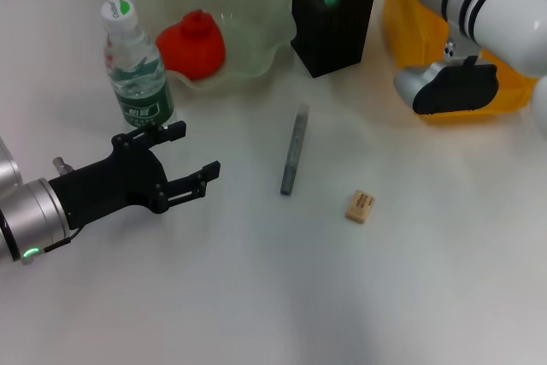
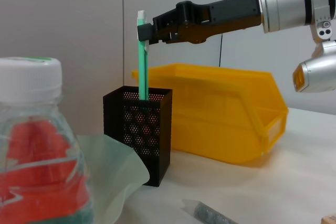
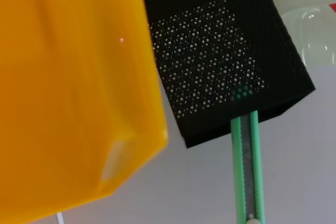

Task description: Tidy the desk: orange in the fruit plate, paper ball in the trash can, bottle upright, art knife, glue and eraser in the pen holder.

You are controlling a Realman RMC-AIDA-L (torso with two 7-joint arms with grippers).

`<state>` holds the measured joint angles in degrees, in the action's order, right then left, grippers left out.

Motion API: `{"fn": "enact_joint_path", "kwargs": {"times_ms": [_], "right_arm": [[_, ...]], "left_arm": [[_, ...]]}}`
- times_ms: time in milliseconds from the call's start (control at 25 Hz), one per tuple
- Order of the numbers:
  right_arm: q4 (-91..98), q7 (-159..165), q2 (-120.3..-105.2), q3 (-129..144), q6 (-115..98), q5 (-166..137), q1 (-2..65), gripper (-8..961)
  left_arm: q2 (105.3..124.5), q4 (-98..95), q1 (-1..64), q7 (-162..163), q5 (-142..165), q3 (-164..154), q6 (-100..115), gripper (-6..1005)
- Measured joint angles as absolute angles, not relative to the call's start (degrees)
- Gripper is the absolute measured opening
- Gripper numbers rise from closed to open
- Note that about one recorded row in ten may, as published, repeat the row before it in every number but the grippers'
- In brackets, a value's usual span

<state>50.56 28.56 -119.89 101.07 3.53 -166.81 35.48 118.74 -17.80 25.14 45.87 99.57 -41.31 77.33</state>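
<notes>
The mint-green art knife stands with its lower end inside the black mesh pen holder. My right gripper is shut on the knife's top, above the holder. The orange lies in the pale-green fruit plate. Left of the plate, the bottle stands upright. The grey glue and the tan eraser lie on the table in front of the holder. My left gripper hovers open and empty just in front of the bottle. The paper ball is out of view.
The yellow trash can stands right of the pen holder, partly hidden behind my right arm. The wrist views show the same bin close beside the holder.
</notes>
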Motion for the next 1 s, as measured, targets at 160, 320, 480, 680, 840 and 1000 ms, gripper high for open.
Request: {"fn": "enact_joint_path", "kwargs": {"times_ms": [160,320,480,680,840,1000], "right_arm": [[50.53,28.78,-119.88,101.15,3.59,-166.74,35.33,229],[50.55,29.03,-119.88,101.25,3.72,-166.09,35.18,308],[50.65,29.0,-119.88,101.83,5.15,-164.04,34.88,464],[52.2,29.6,-119.88,103.49,8.59,-156.23,34.77,533],[53.68,29.6,-119.88,103.4,8.96,-149.21,34.77,575],[56.17,29.65,-119.88,102.9,8.79,-138.7,34.43,574]], "left_arm": [[118.74,-17.75,25.05,45.87,99.56,-41.31,77.35,812],[118.74,-17.53,25.03,45.87,99.56,-41.31,77.35,812],[118.74,-17.34,25.04,45.87,99.58,-41.31,77.35,812],[118.68,-17.22,25.0,45.89,99.89,-41.3,77.39,813],[118.61,-17.22,24.99,46.01,99.9,-41.31,77.62,813],[118.51,-17.22,24.96,46.23,99.93,-41.31,78.05,813]]}}
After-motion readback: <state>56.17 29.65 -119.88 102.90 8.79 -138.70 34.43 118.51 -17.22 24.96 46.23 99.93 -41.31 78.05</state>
